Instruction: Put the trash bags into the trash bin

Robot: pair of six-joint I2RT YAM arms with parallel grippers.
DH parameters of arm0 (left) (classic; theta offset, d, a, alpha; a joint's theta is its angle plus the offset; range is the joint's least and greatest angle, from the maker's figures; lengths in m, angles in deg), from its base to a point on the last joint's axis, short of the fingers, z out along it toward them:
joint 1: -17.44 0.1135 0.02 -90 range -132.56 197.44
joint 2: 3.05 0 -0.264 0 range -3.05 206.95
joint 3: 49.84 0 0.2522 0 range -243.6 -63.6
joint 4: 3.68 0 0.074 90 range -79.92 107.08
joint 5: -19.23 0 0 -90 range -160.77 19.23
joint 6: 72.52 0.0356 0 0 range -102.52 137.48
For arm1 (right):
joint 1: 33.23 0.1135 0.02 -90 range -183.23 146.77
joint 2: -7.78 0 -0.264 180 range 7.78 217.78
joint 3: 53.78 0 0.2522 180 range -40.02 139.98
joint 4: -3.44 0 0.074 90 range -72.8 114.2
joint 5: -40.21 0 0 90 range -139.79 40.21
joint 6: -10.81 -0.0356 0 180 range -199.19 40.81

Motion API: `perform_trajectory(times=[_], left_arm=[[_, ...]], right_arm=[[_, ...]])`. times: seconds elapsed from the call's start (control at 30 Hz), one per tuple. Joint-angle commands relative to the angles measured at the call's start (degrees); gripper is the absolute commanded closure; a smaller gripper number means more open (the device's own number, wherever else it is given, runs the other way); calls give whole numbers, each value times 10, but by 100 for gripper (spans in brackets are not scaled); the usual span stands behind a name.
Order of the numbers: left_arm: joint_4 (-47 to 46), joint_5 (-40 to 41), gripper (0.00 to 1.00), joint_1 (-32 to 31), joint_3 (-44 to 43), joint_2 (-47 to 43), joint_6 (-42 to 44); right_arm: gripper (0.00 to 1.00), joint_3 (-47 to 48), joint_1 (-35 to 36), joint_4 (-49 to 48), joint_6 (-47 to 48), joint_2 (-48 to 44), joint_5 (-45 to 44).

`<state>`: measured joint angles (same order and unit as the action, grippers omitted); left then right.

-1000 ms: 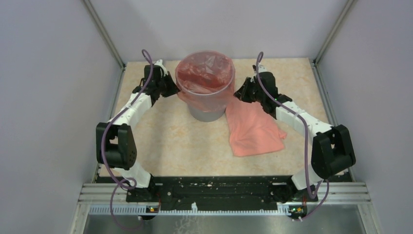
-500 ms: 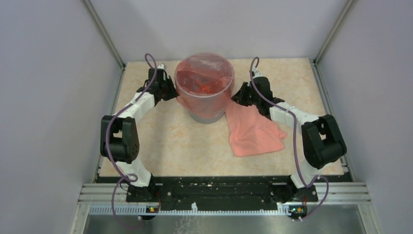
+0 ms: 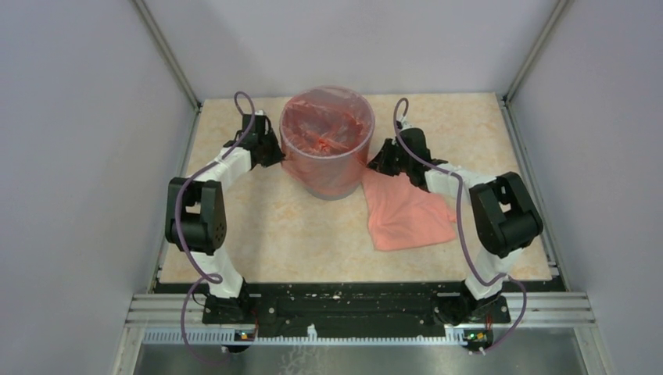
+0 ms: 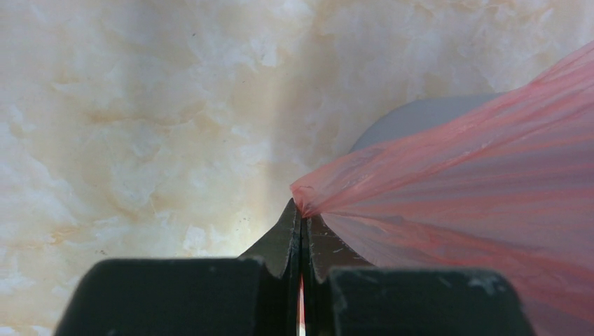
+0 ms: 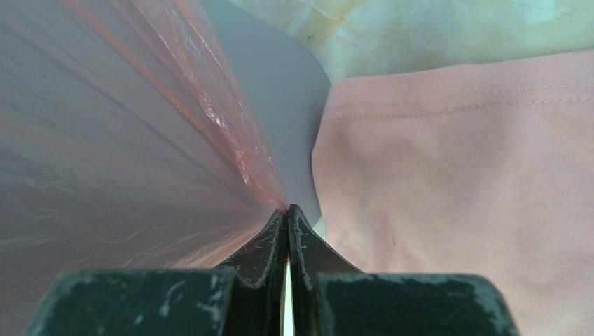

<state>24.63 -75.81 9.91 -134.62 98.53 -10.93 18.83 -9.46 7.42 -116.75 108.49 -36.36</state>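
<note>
The grey trash bin point(image 3: 333, 191) stands at the table's middle back. An orange-red film trash bag point(image 3: 327, 133) lines it, its edge folded over the rim and down the outer wall. My left gripper point(image 3: 275, 155) is low at the bin's left side, shut on the bag's hem point(image 4: 455, 182) beside the grey wall point(image 4: 420, 119). My right gripper point(image 3: 378, 162) is low at the bin's right side, shut on the bag's film point(image 5: 126, 140) against the wall point(image 5: 280, 91). Both pairs of jaws are pressed together on the film.
A flat salmon-pink sheet point(image 3: 406, 211) lies on the table right of the bin, under my right arm; the right wrist view shows stitched seams on it point(image 5: 455, 196). Grey walls enclose the beige marbled table point(image 3: 274, 226).
Both grippers have moved down along the bin's sides, drawing the bag's hem lower over the outer wall. Both elbows have swung inward. Less grey wall shows.
</note>
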Motion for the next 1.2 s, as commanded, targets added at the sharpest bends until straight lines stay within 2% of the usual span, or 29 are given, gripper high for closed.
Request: perform_trajectory(times=[0.0, 0.3, 0.73, 0.9, 1.17], left_arm=[[5, 29, 100, 5, 2, 12, 2], [19, 66, 100, 20, 9, 25, 9], [31, 69, 100, 42, -9, 68, 7], [29, 68, 100, 44, -12, 75, 8], [25, 54, 100, 46, -21, 77, 4]], right_arm=[[100, 10, 5, -12, 5, 10, 3], [100, 10, 36, -21, 0, 36, 0], [100, 20, 102, -14, -1, 62, -21], [100, 13, 94, 19, 6, 50, -63], [100, -19, 41, 40, 18, 33, -79]])
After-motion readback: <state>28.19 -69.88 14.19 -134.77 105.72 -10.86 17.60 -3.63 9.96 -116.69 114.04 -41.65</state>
